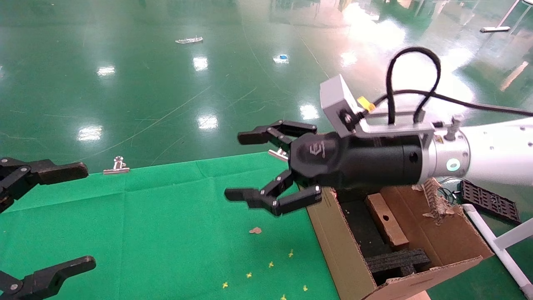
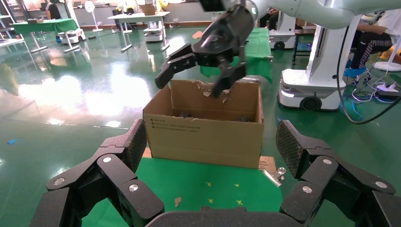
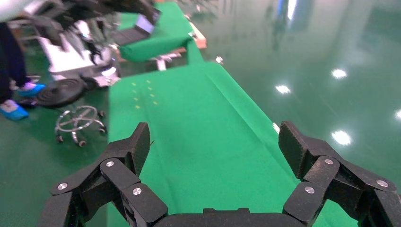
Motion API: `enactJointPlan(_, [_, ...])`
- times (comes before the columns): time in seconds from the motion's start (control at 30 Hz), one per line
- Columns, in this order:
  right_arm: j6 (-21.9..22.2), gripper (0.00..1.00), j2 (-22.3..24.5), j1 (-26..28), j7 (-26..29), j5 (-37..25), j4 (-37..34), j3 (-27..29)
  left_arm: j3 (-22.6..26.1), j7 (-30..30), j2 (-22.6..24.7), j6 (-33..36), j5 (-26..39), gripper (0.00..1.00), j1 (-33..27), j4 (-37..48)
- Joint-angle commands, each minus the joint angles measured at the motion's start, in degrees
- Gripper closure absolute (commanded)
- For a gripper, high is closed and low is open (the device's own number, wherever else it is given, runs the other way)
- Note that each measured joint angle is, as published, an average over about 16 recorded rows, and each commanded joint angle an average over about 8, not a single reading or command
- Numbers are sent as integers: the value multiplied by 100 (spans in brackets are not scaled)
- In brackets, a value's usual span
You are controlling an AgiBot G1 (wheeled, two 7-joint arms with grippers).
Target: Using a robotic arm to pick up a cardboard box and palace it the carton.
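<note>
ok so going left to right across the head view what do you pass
left gripper at the table's left edge → binder clip on the far edge of the green cloth → right gripper, empty with jaws open → cardboard box lying inside the carton → black tray

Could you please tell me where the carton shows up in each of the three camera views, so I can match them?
Head view: the carton sits at lower right, off the green cloth's right edge, under the right gripper.
Left wrist view: the carton is at centre, beyond the cloth, with the right gripper above.
Right wrist view: not in it.
Shared landmark: the green cloth.
</note>
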Motion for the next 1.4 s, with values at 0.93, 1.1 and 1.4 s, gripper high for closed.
enactJointPlan(0.93, [-383, 0, -111, -1455, -501, 497, 945, 1581, 3, 2, -2, -5, -4, 0, 0, 2])
enactJointPlan(1.1, [-372, 0, -108, -1418, -493, 482, 923, 1543, 3, 2, -2, -5, -4, 0, 0, 2])
enactJointPlan(1.4, [-361, 0, -105, -1381, -487, 462, 901, 1504, 3, 2, -2, -3, -4, 0, 0, 2])
